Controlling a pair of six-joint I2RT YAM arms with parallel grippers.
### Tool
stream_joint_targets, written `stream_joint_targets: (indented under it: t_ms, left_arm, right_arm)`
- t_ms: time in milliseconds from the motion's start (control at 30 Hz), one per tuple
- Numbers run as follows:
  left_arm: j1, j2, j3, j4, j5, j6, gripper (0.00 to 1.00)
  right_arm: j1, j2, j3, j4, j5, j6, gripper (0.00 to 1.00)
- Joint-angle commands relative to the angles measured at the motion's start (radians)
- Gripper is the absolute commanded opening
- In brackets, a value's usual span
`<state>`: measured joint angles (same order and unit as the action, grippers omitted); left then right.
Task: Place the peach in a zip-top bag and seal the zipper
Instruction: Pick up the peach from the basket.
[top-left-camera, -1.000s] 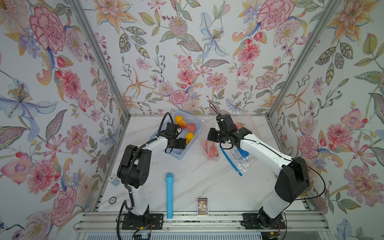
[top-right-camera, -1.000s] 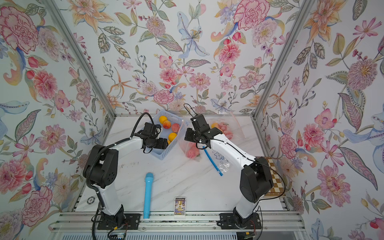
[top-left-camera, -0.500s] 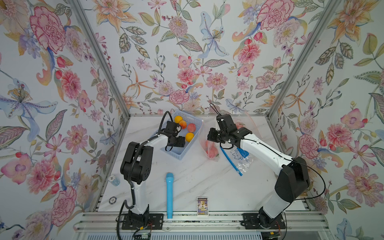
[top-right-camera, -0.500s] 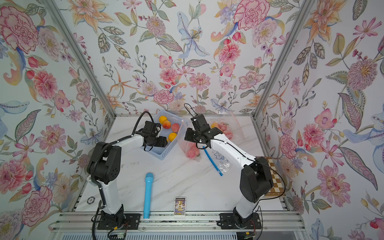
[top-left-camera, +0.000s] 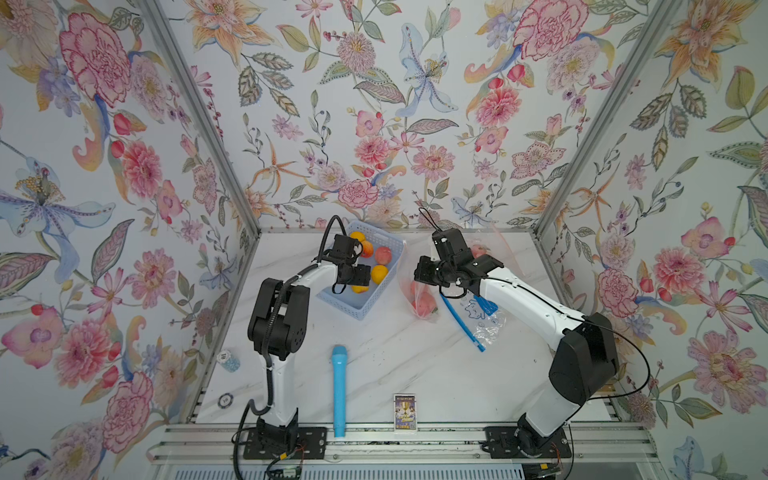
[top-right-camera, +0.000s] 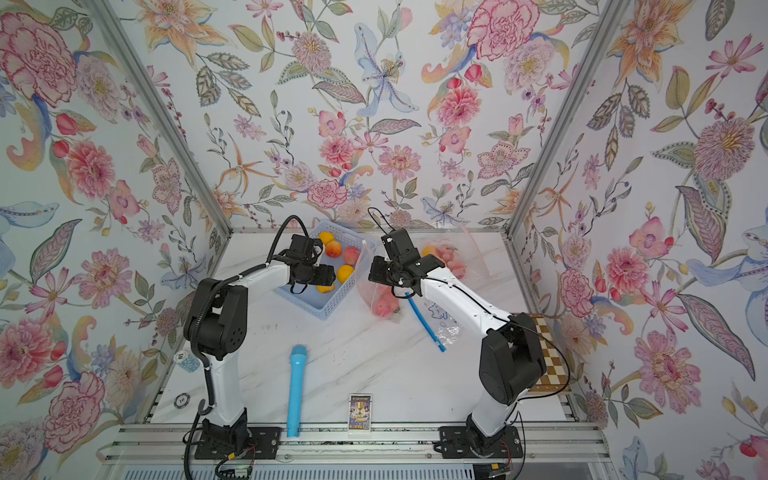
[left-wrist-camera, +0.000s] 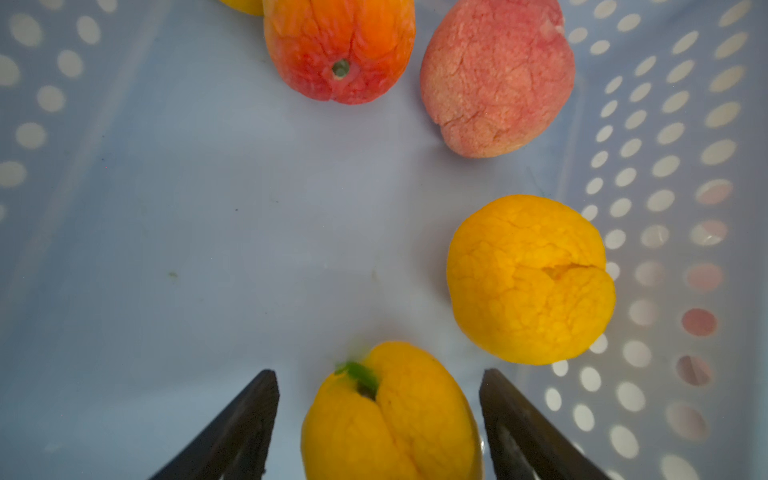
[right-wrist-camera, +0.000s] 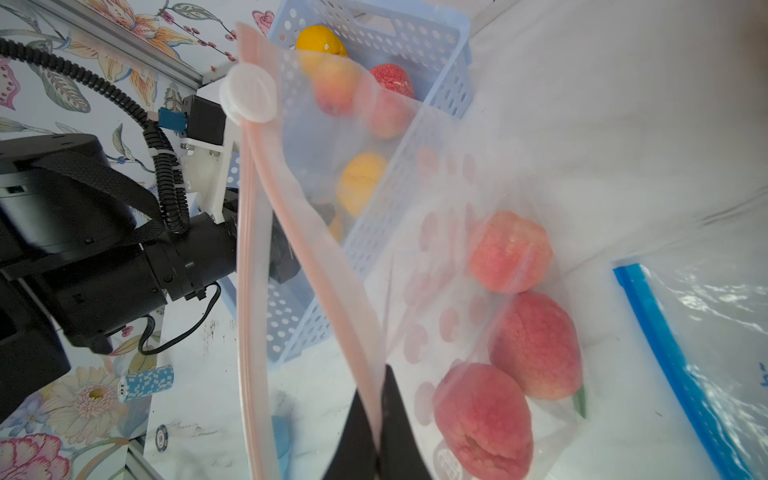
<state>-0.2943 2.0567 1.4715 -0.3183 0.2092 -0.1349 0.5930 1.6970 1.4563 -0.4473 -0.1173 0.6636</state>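
My left gripper (left-wrist-camera: 379, 372) hangs open inside the blue basket (top-left-camera: 353, 305). A yellow peach (left-wrist-camera: 390, 419) with a green stem lies between its fingers, with a gap on each side. In both top views that gripper (top-left-camera: 357, 276) (top-right-camera: 324, 276) covers most of this peach. My right gripper (right-wrist-camera: 376, 386) is shut on one pink rim strip of the zip-top bag (right-wrist-camera: 457, 232), holding it up beside the basket. The bag's mouth gapes, its white slider (right-wrist-camera: 248, 94) at the far end. Three pink peaches (right-wrist-camera: 534, 345) lie in its bottom (top-left-camera: 422, 301).
An orange-red peach (left-wrist-camera: 338, 50), a pink one (left-wrist-camera: 496, 77) and a yellow one (left-wrist-camera: 530, 278) lie loose in the basket. A blue-zipped bag (top-left-camera: 478, 320) lies by the right arm, another filled bag (top-left-camera: 490, 249) behind it. Near the front: blue cylinder (top-left-camera: 338, 390), card box (top-left-camera: 405, 411), poker chips (top-left-camera: 230, 360).
The left arm has shifted slightly, its gripper still low in the basket. The right arm and the bag have not moved.
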Motion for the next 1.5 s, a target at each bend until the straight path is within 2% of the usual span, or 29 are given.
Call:
stream_joint_targets:
  t_ms: [0,200,333,400,533,600,933,1100,1200,1467]
  left_arm:
    - [0.011,0.010,0.019,-0.057,-0.057,0.032,0.81]
    - [0.011,-0.009,-0.027,-0.056,-0.064,0.038,0.82]
    - [0.011,0.001,-0.024,-0.040,-0.072,0.041,0.78]
    - [0.010,0.004,-0.015,-0.030,-0.070,0.040,0.66]
    - [0.009,-0.020,-0.014,-0.021,-0.048,0.032,0.60]
    - [0.009,-0.061,-0.037,0.001,-0.031,0.021,0.55]
    - [-0.013,-0.374,-0.225,0.179,0.069,-0.091,0.53]
    - [-0.078,-0.518,-0.275,0.257,0.093,-0.142,0.51]
    - [-0.145,-0.557,-0.269,0.294,0.090,-0.150,0.51]
    - [-0.258,-0.502,-0.190,0.335,0.123,-0.145,0.51]
  right_arm:
    - [-0.007,0.011,-0.014,0.013,-0.004,0.011,0.00]
    - [-0.007,0.013,-0.017,0.025,-0.009,0.011,0.00]
    - [-0.008,0.017,-0.016,0.029,-0.016,0.014,0.00]
    - [-0.008,0.014,-0.017,0.030,-0.018,0.014,0.00]
    - [-0.007,0.007,-0.027,0.029,-0.011,0.015,0.00]
    - [-0.007,0.003,-0.030,0.029,-0.010,0.016,0.00]
    - [-0.007,-0.001,-0.035,0.049,-0.015,0.022,0.00]
    - [-0.008,-0.015,-0.045,0.063,-0.018,0.024,0.00]
    - [-0.007,-0.025,-0.052,0.073,-0.020,0.028,0.00]
    - [-0.008,-0.043,-0.069,0.094,-0.029,0.033,0.00]
